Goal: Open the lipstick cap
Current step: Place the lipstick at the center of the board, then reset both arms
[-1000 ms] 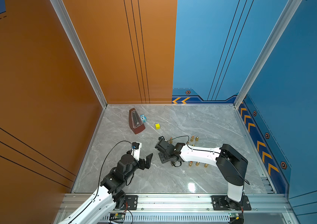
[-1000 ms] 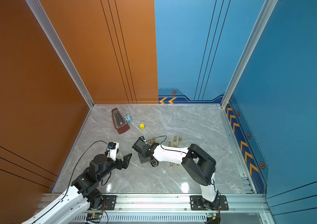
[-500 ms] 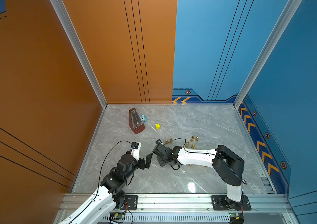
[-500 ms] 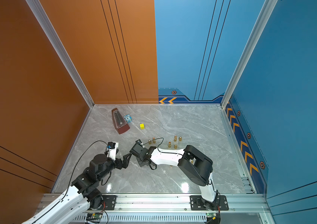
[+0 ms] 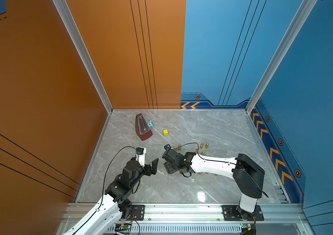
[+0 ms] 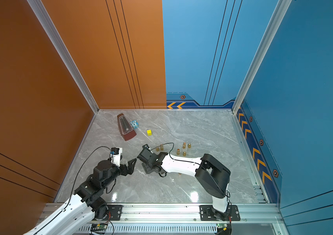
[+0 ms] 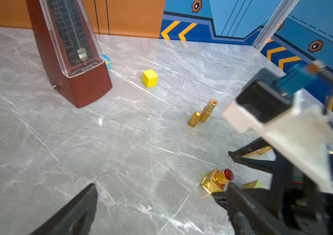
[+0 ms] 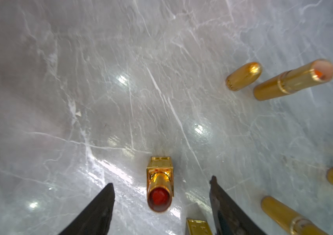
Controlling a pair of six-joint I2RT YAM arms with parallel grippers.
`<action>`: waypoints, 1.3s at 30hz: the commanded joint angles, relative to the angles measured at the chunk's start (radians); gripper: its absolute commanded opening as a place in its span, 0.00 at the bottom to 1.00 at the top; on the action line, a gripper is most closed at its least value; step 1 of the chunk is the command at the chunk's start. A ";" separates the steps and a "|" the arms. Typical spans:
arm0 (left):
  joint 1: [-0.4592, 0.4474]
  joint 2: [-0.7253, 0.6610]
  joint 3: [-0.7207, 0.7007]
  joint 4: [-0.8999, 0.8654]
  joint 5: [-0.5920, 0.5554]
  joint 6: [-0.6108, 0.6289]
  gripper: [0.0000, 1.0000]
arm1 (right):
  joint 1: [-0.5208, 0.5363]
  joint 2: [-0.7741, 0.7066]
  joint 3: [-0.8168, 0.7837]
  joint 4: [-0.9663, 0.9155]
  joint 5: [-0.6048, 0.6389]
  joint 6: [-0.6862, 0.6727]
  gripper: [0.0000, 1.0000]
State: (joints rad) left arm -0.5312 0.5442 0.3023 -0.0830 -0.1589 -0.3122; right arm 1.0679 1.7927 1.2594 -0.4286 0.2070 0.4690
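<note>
Now right end effector (image 8: 161,180) has opened, seemingly releasing the uncapped lipstick (image 8: 159,189); left end effector (image 7: 161,185) gapes empty.

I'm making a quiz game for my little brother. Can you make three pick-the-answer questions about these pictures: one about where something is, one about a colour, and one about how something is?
1. Where is the yellow block?
A) on top of the metronome
B) on the table, near the metronome
C) inside a cup

2. What colour is the stick inside the square lipstick?
A) green
B) blue
C) red

3. How is the square lipstick?
A) cap off
B) cap on
C) wrapped in paper

Answers:
1 B: it sits on the grey table a little way from the metronome.
2 C: the right wrist view shows a red tip.
3 A: the red tip is bare, with nothing covering it.
</note>
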 commanded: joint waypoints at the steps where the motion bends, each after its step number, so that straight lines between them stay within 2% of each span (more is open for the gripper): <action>1: 0.028 0.015 0.073 -0.046 -0.098 -0.025 0.99 | -0.035 -0.158 0.036 -0.098 0.039 -0.010 0.85; 6: 0.128 0.137 0.146 -0.041 -0.251 -0.061 0.99 | -0.158 -0.340 0.021 -0.143 0.153 -0.065 1.00; 10: 0.327 0.322 0.195 0.053 -0.195 -0.068 0.99 | -0.385 -0.456 -0.050 -0.114 0.236 -0.111 1.00; 13: 0.404 0.463 0.200 0.145 -0.253 -0.024 0.99 | -0.547 -0.511 -0.165 0.008 0.328 -0.179 1.00; 15: 0.438 0.542 0.168 0.276 -0.271 0.000 0.99 | -0.653 -0.520 -0.235 0.077 0.350 -0.193 1.00; 17: 0.487 0.577 0.183 0.293 -0.216 0.031 0.99 | -0.742 -0.521 -0.310 0.170 0.384 -0.216 1.00; 21: 0.531 0.574 0.124 0.409 -0.238 0.129 0.99 | -0.872 -0.508 -0.443 0.360 0.416 -0.251 1.00; 24: 0.576 0.663 0.093 0.519 -0.189 0.125 0.99 | -0.965 -0.485 -0.534 0.502 0.383 -0.264 1.00; 27: 0.569 0.810 0.144 0.594 -0.168 0.165 0.99 | -1.052 -0.406 -0.586 0.619 0.291 -0.266 1.00; 29: 0.548 0.841 0.138 0.685 -0.156 0.198 0.99 | -1.073 -0.357 -0.592 0.656 0.268 -0.270 1.00; 30: 0.554 0.864 0.139 0.719 -0.115 0.198 0.99 | -1.085 -0.333 -0.597 0.686 0.224 -0.257 1.00; 33: 0.523 0.908 0.143 0.745 -0.099 0.246 0.99 | -1.075 -0.272 -0.643 0.835 0.124 -0.278 1.00; 34: 0.503 0.917 0.124 0.791 -0.096 0.272 0.99 | -1.053 -0.267 -0.633 0.824 0.124 -0.307 1.00; 37: 0.457 0.997 0.063 0.994 -0.081 0.338 0.99 | -0.980 -0.272 -0.692 0.943 0.139 -0.403 1.00; 39: 0.459 1.002 0.066 0.999 -0.090 0.331 0.99 | -0.966 -0.290 -0.740 1.016 0.145 -0.420 1.00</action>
State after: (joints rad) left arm -0.0704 1.5246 0.3908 0.7811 -0.2741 -0.0372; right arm 0.0784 1.5261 0.5674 0.4194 0.3725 0.1257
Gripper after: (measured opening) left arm 0.986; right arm 0.998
